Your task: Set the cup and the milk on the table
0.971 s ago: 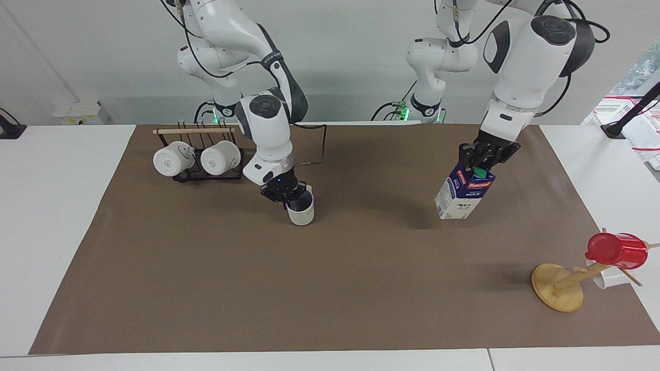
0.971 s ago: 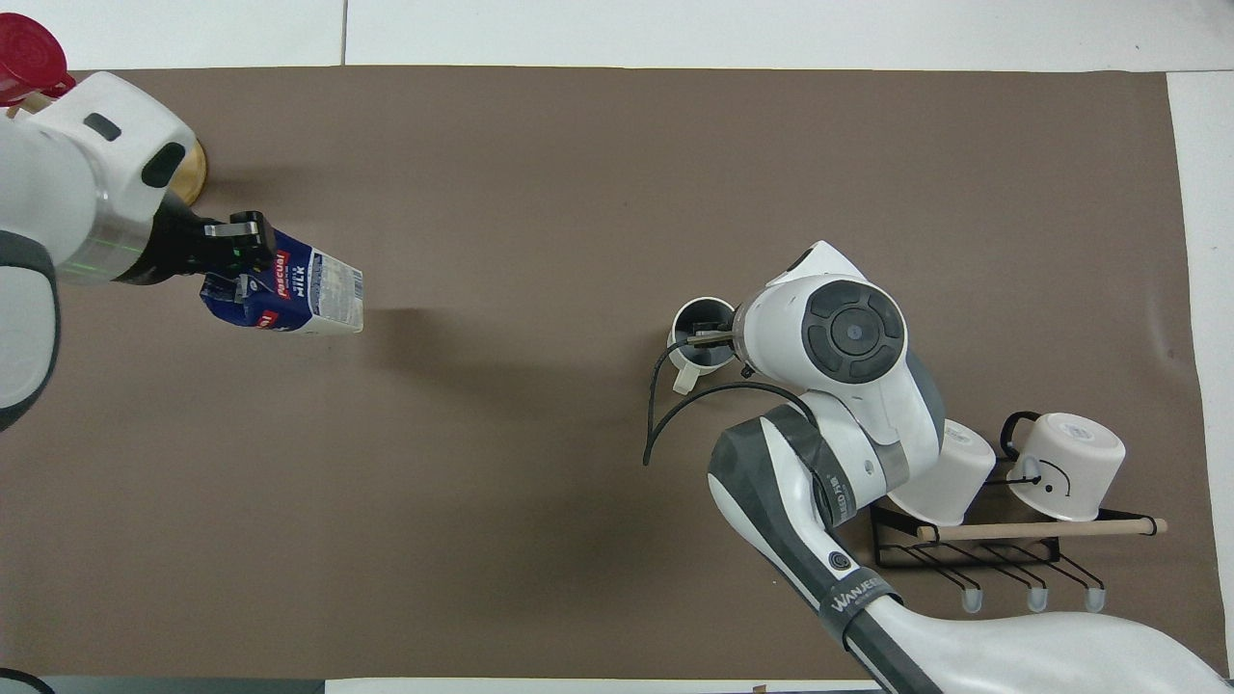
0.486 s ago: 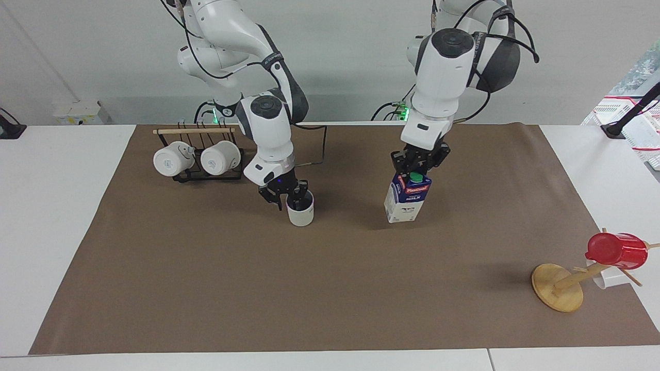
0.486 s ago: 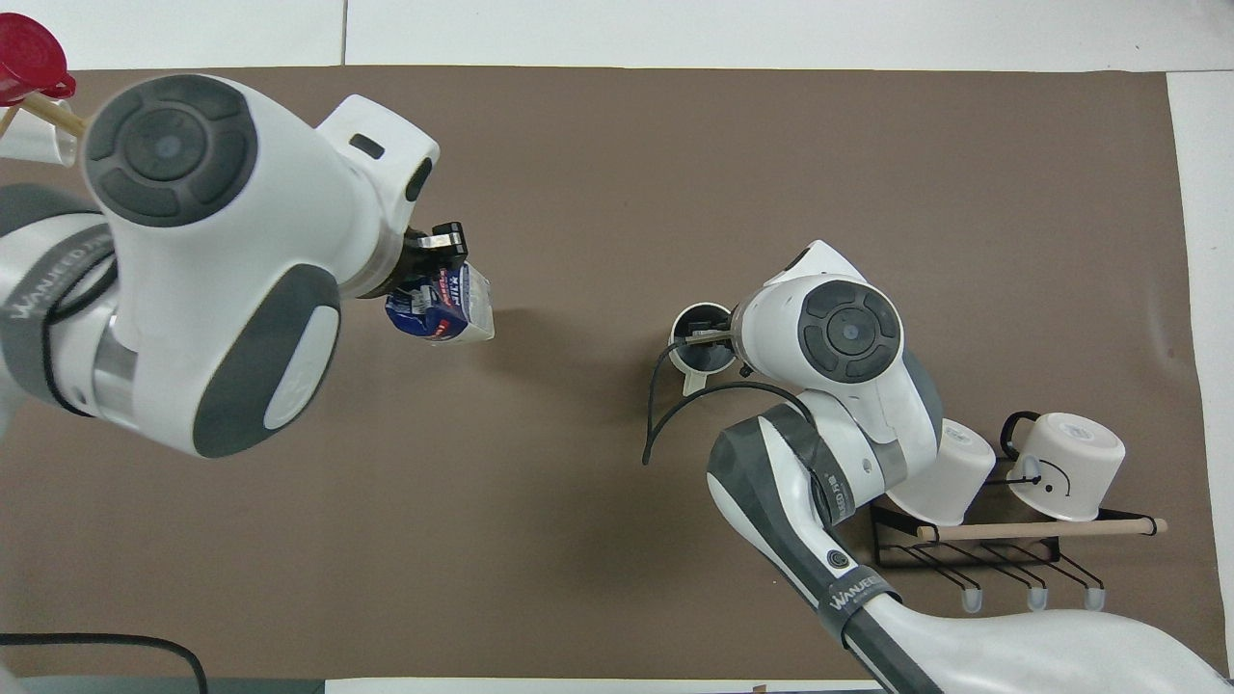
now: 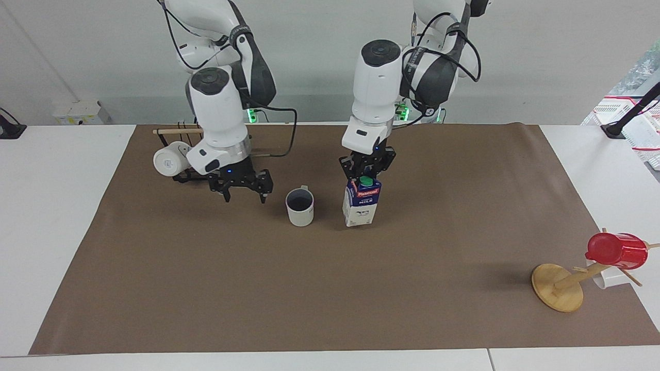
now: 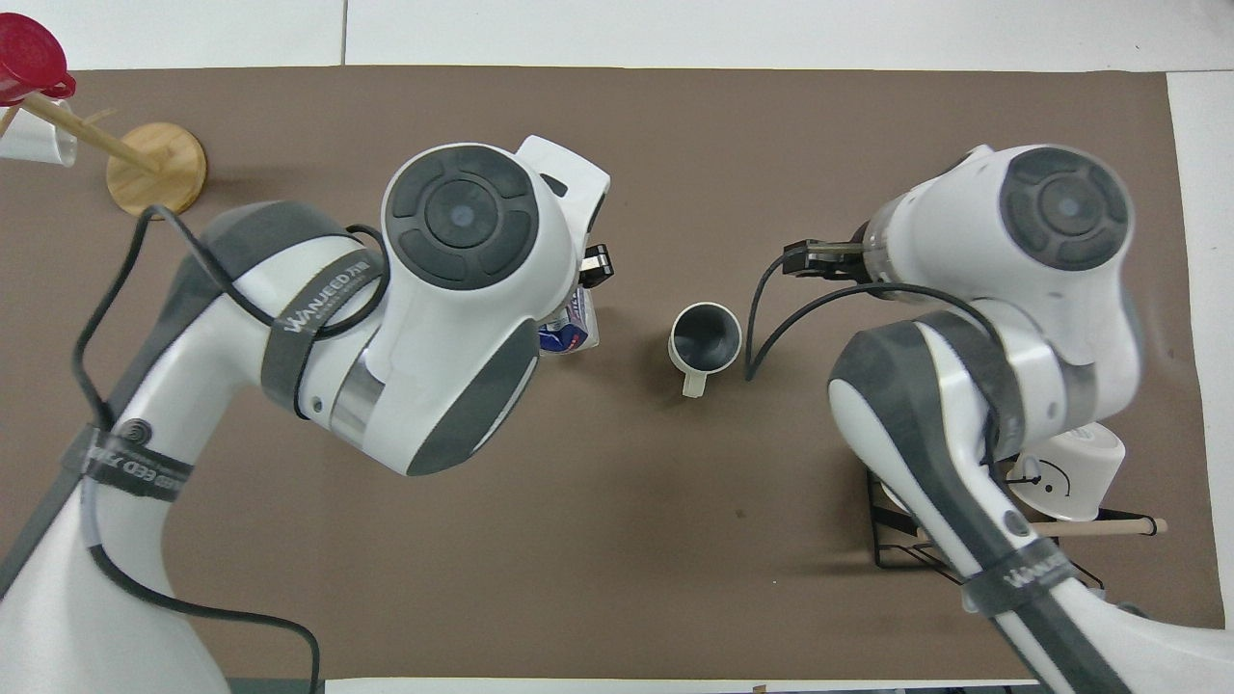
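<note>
My right gripper (image 5: 241,189) has let go of the cup (image 5: 300,206) and pulled away, fingers spread wide and empty. The straight white cup now stands alone on the brown-sheeted table (image 5: 330,288). Beside it, my left gripper (image 5: 367,170) still clamps the gabled milk carton (image 5: 361,202), now upright.

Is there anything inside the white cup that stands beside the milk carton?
The cup shows only its grey inside; no object or liquid is visible. It stands upright on the brown sheet, beside the milk. No hand covers it.
</note>
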Robot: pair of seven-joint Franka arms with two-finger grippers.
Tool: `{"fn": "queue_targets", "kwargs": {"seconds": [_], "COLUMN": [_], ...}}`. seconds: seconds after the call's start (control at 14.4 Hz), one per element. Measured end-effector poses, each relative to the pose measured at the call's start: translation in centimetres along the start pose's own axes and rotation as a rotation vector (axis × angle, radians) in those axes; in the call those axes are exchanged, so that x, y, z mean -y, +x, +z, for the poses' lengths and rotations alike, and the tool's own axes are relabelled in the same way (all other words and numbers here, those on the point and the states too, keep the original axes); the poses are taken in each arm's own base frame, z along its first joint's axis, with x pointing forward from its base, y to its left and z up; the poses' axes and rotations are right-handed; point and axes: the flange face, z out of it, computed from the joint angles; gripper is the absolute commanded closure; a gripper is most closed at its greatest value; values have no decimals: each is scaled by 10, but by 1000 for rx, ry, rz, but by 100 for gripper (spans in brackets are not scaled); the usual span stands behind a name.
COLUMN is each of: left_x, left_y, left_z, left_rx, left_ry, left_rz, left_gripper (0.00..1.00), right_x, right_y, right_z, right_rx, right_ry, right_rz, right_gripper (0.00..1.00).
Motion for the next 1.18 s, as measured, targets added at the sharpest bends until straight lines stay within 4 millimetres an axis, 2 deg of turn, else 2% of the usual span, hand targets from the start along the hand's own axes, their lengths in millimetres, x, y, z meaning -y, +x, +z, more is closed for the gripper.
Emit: {"fn": "queue_targets", "kwargs": {"seconds": [0.21, 0.28, 0.42, 0.62, 0.76, 0.9, 1.18], "left_x": [-30, -34, -38, -38, -39, -41, -45], "left_y": [-17, -20, -27, -34, -37, -40, -53], "left_z": [11, 11, 11, 15, 17, 18, 27], "left_rx": [-26, -29, -24, -29, -37, -36, -25], "left_ry": [-42, -47, -42, 8, 20, 23, 37], "left_rz": [-14, -11, -4, 15, 25, 30, 51], "left_gripper": [100, 100, 100, 100, 100, 100, 100], "right_x": [-74, -93, -117, -137, -149, -159, -153], "right_y": [10, 7, -3, -14, -17, -15, -7], "right_z": [-43, -54, -73, -106, -137, -156, -144], "right_rx": [16, 23, 47, 99, 140, 168, 199], "right_ry": [-16, -19, -22, -28, -34, -38, -42], "right_rz": [-15, -10, 2, 37, 61, 81, 73], "right_gripper": [0, 0, 0, 0, 0, 0, 0]}}
